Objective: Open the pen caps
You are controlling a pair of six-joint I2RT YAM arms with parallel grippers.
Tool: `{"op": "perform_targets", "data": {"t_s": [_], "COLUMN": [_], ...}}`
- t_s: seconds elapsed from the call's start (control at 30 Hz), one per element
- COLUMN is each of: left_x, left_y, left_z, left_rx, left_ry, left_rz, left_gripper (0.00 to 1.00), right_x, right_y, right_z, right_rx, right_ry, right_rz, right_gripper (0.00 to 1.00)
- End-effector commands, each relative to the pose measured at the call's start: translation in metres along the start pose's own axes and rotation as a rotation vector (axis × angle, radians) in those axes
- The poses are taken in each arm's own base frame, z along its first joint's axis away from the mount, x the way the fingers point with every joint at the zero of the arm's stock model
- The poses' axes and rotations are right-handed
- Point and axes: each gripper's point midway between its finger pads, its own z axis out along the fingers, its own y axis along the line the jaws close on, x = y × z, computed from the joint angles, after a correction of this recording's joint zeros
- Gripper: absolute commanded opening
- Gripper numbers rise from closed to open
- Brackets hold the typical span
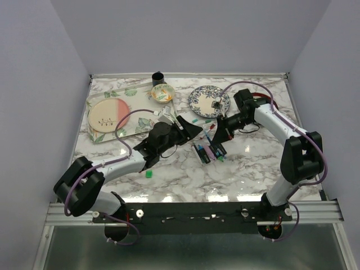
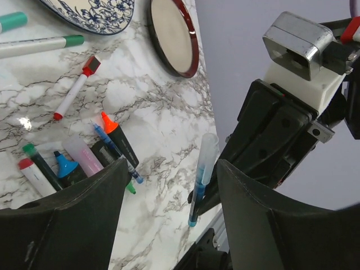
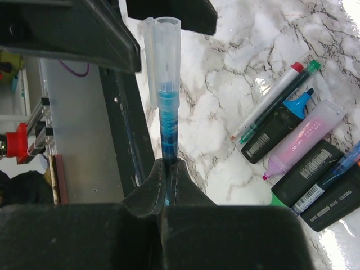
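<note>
My right gripper [image 3: 169,188] is shut on the lower barrel of a blue pen [image 3: 169,126], held above the table with its clear cap [image 3: 167,50] pointing away. My left gripper [image 2: 169,225] stands open, its two fingers [image 2: 73,214] either side of that pen [image 2: 202,174], whose cap end lies close to the right-hand finger. In the top view both grippers meet at mid-table, left [image 1: 188,130] and right [image 1: 216,135]. Several other pens and highlighters [image 1: 208,152] lie in a pile just in front of them. One loose green cap [image 1: 149,174] sits nearer the left arm.
A red-tipped marker [image 2: 73,93] and a green-ended pen [image 2: 42,45] lie apart from the pile. A blue-patterned plate [image 1: 208,100], a small bowl [image 1: 162,93], a black cup [image 1: 158,77] and a pink plate on a tray [image 1: 109,115] stand at the back. A red-rimmed dish [image 2: 171,34] lies nearby.
</note>
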Motion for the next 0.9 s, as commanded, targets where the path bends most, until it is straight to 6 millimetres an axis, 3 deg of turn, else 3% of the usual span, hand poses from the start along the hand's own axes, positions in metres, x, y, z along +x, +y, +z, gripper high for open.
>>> {"op": "perform_targets", "data": {"t_s": [0.0, 0.13, 0.17, 0.43, 0.53, 0.57, 0.63, 0.7, 0.77, 0.8, 0.87], "left_x": [-0.005, -0.001, 0.000, 0.012, 0.013, 0.012, 0.001, -0.022, -0.046, -0.064, -0.086], "left_y": [-0.012, -0.008, -0.006, 0.010, 0.010, 0.009, 0.014, 0.031, 0.035, 0.055, 0.059], "left_z": [0.014, 0.021, 0.022, 0.030, 0.030, 0.029, 0.023, 0.014, 0.000, -0.009, -0.026], "left_rx": [-0.020, -0.047, -0.056, -0.118, -0.116, -0.114, -0.150, -0.205, -0.202, -0.242, -0.240], "left_ry": [-0.042, -0.041, -0.039, -0.005, 0.002, -0.001, -0.036, -0.089, -0.141, -0.181, -0.230], "left_rz": [0.001, 0.003, 0.004, 0.012, 0.027, 0.030, 0.062, 0.067, 0.033, 0.009, -0.023], "left_gripper": [0.73, 0.70, 0.63, 0.40, 0.17, 0.00, 0.00, 0.00, 0.00, 0.00, 0.00], "right_x": [0.005, 0.007, 0.007, 0.005, 0.007, 0.007, 0.010, 0.014, 0.018, 0.021, 0.025], "right_y": [0.003, 0.001, 0.001, 0.002, -0.003, -0.005, -0.005, -0.005, -0.001, -0.001, 0.003], "right_z": [0.005, 0.010, 0.011, 0.010, 0.011, 0.011, 0.012, 0.016, 0.022, 0.025, 0.032], "right_rx": [0.005, 0.016, 0.018, 0.034, 0.059, 0.070, 0.079, 0.087, 0.083, 0.086, 0.083], "right_ry": [0.019, 0.037, 0.039, 0.034, 0.044, 0.048, 0.060, 0.084, 0.115, 0.132, 0.162], "right_rz": [0.001, 0.000, -0.001, -0.020, -0.019, -0.021, -0.025, -0.040, -0.054, -0.060, -0.076], "right_gripper": [0.01, 0.01, 0.01, 0.00, 0.01, 0.00, 0.01, 0.01, 0.01, 0.01, 0.01]}}
